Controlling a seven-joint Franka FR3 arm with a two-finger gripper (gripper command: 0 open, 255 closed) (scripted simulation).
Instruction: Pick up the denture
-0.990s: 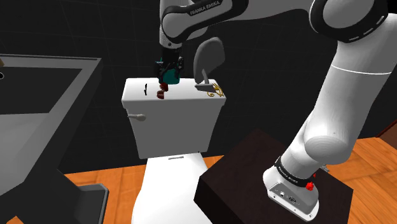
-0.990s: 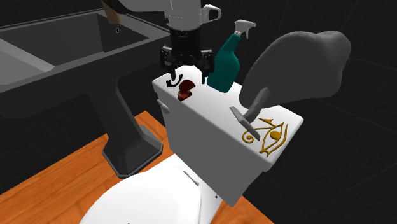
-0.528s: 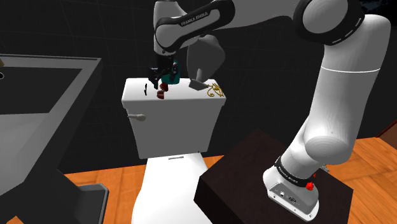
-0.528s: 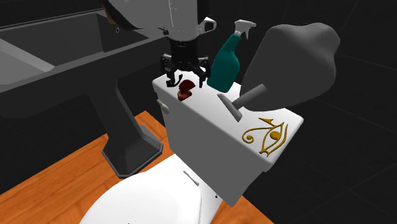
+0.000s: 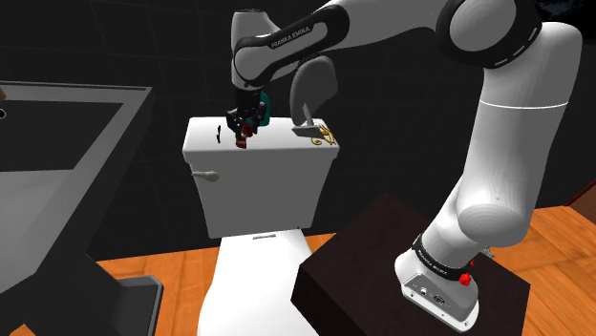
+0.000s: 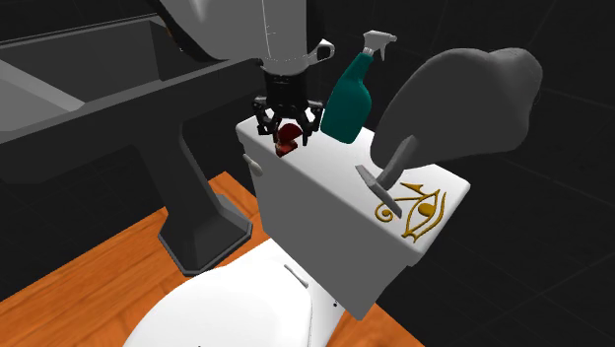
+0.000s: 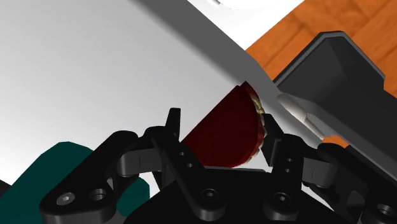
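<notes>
The denture (image 5: 242, 143) is a dark red half-round piece with pale teeth along its edge. It lies on the white toilet tank lid (image 5: 287, 153) near the end at the shoulder view's left. My black gripper (image 5: 244, 130) has come straight down on it. In the second exterior view the fingers flank the denture (image 6: 287, 140), with the gripper (image 6: 287, 132) low over the lid (image 6: 325, 173). In the wrist view the denture (image 7: 226, 137) sits between the two fingers, which press against its sides; the gripper (image 7: 222, 124) is shut on it.
A teal spray bottle (image 6: 345, 99) stands on the lid right behind the gripper. A large grey object (image 6: 453, 99) with a handle rests further along, by a gold eye emblem (image 6: 419, 209). A dark sink (image 5: 67, 143) is alongside, and the dark stand (image 5: 382, 277) sits on the orange floor.
The gripper moved over the denture and down onto it, then its open fingers shut against the denture's sides. The denture still lies on the lid.
</notes>
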